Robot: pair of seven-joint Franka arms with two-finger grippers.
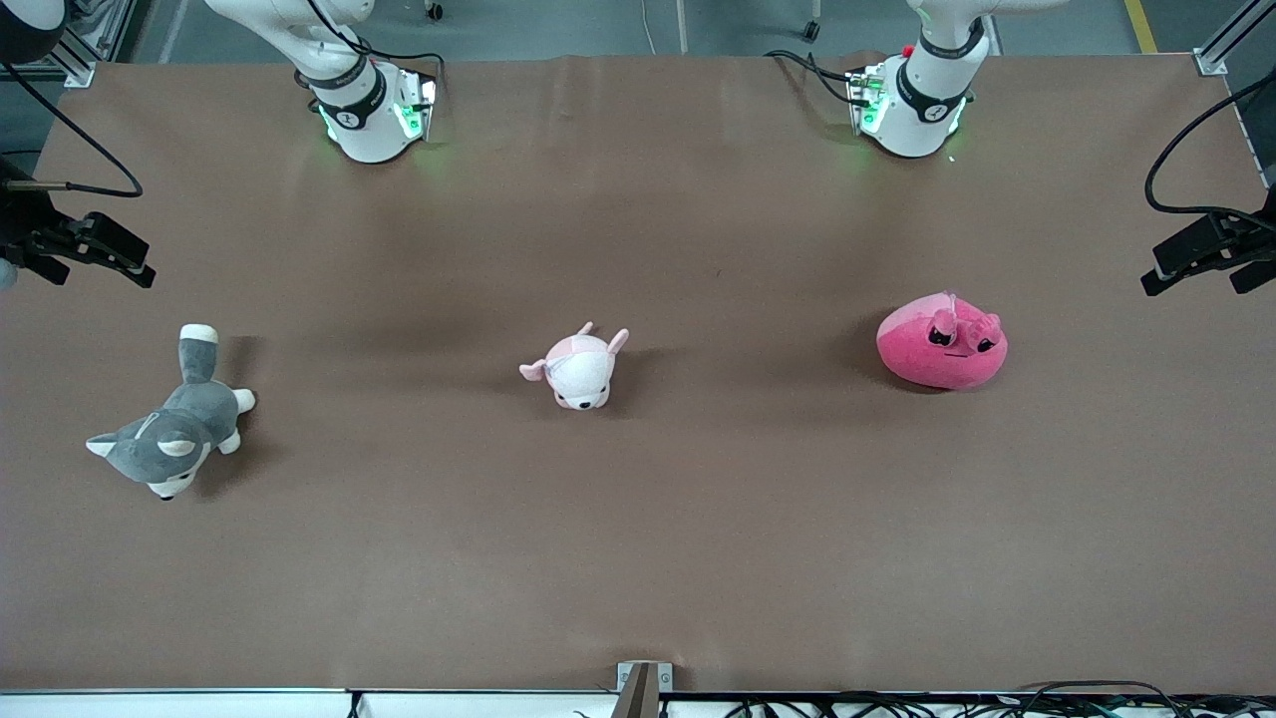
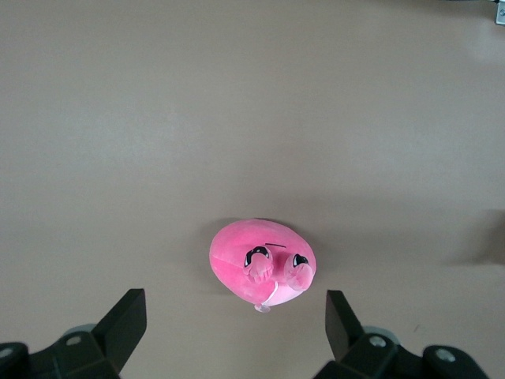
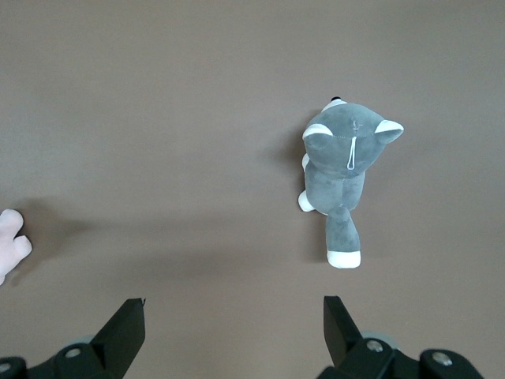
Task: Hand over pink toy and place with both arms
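Note:
The pink toy is a hot-pink rounded plush with dark eyes, lying on the brown table toward the left arm's end. In the left wrist view the pink toy lies far below, between the tips of my open left gripper. In the front view the left gripper hangs high at the table's end, open and empty. My right gripper hangs high at the right arm's end, open and empty.
A small pale pink-and-white plush lies mid-table; its edge shows in the right wrist view. A grey-and-white husky plush lies toward the right arm's end, below the right gripper. Both arm bases stand along the table's back edge.

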